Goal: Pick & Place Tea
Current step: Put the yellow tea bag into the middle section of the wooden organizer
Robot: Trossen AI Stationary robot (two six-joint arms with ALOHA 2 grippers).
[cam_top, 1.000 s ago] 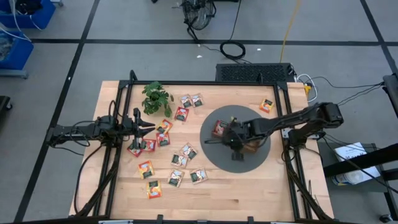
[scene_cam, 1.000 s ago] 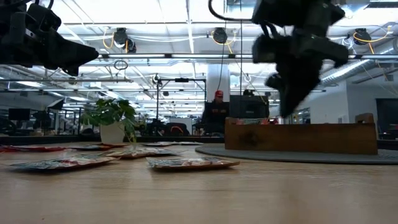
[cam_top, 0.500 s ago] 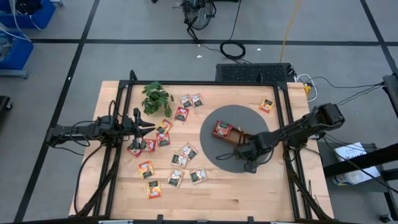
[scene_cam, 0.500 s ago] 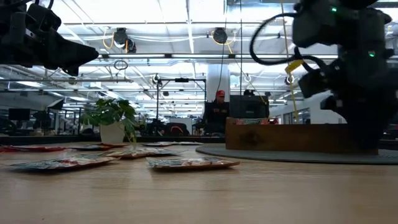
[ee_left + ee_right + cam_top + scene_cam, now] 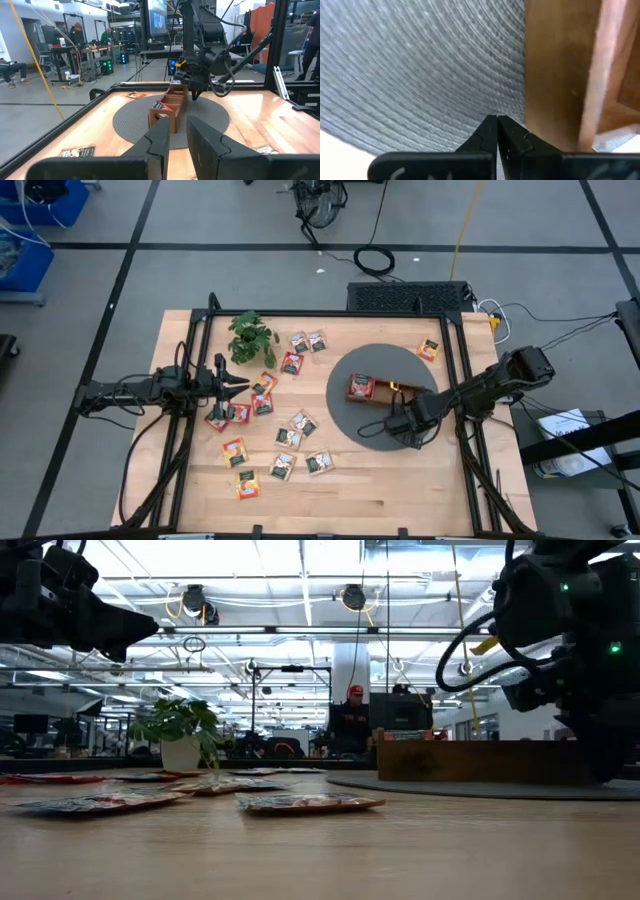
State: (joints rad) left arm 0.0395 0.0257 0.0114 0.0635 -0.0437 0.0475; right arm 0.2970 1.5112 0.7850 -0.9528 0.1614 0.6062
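Several tea sachets (image 5: 262, 402) lie flat on the wooden table, left of a round grey mat (image 5: 345, 420). One orange sachet (image 5: 428, 349) lies at the far right. A wooden tray (image 5: 378, 390) stands on the mat with a red sachet (image 5: 360, 388) in its left compartment. My right gripper (image 5: 399, 424) is shut and points steeply down at the mat, just on the near side of the tray (image 5: 555, 65). My left gripper (image 5: 240, 380) hovers level at the table's left, narrowly open, with nothing between its fingers (image 5: 160, 145). My right gripper comes from above with shut fingertips (image 5: 490, 127) down at the grey mat (image 5: 420, 65), close beside the tray's near long wall (image 5: 545, 100). Whether the tips press on the mat or touch the wall, I cannot tell.
A small potted plant (image 5: 251, 336) stands at the far left of the table. A black frame (image 5: 330, 313) runs around the table's edges. Bare wood lies along the near edge (image 5: 380, 490). A person (image 5: 351, 720) is in the room beyond.
My right gripper has gone toward the table's right edge and down to the mat, tipping from slanted to nearly straight down; it has stayed shut. The tray and the mat under it have slid a little toward the right edge.
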